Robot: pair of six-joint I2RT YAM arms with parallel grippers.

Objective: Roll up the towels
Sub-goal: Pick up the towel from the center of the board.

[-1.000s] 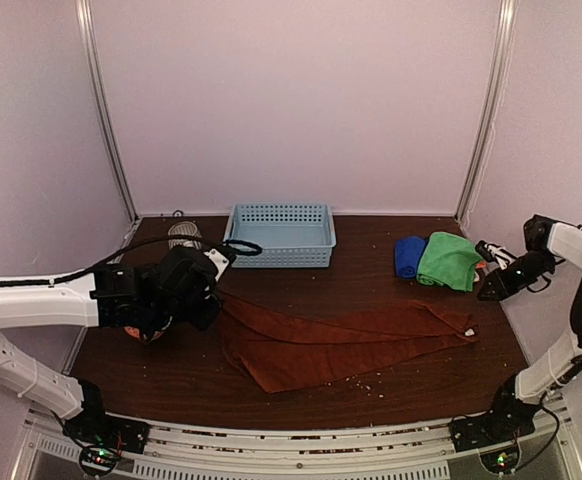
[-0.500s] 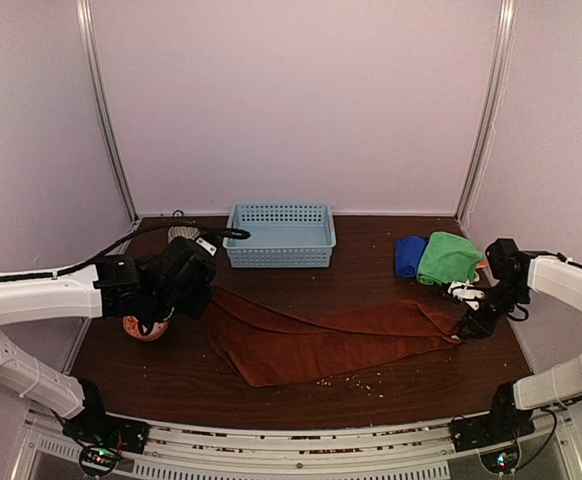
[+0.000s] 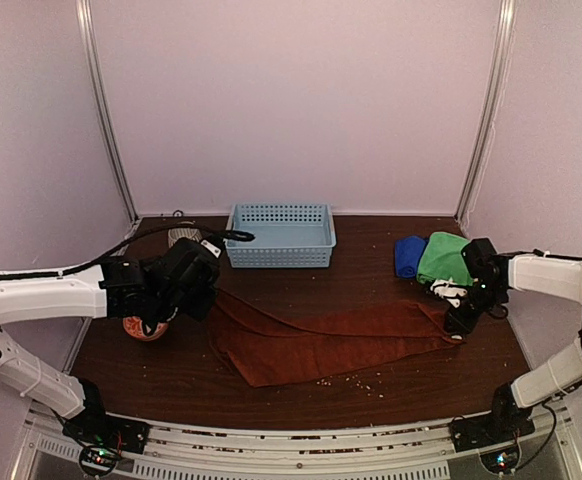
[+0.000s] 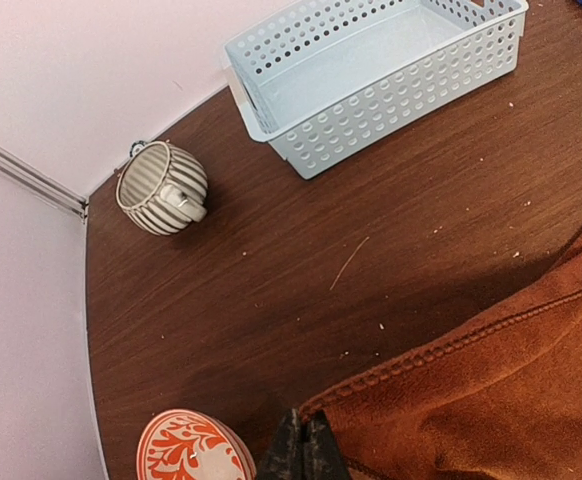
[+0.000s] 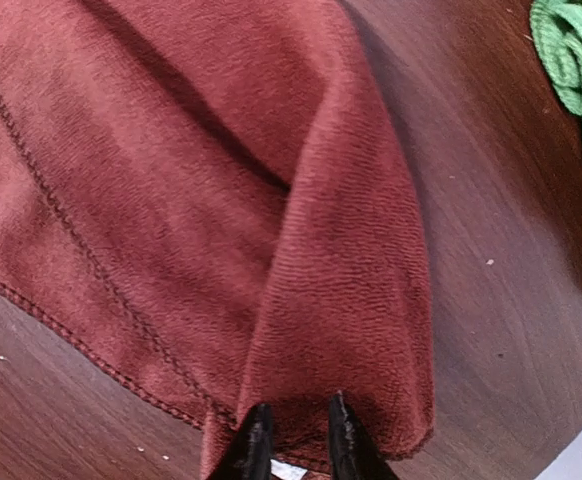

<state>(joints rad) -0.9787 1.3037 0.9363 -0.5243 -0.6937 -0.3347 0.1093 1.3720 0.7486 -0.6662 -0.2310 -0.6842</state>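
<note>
Across the table's middle the red towel lay long from left to right — left gripper clamped on its left corner, right gripper slightly agape at its right end, hold uncertain.

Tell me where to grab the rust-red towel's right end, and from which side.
Probably best: pinch the rust-red towel at its right end, on the doubled-over fold by the hemmed corner, bringing the right hand down from above. There the cloth humps into a ridge that can be straddled; further in it lies flat on the table.
</note>
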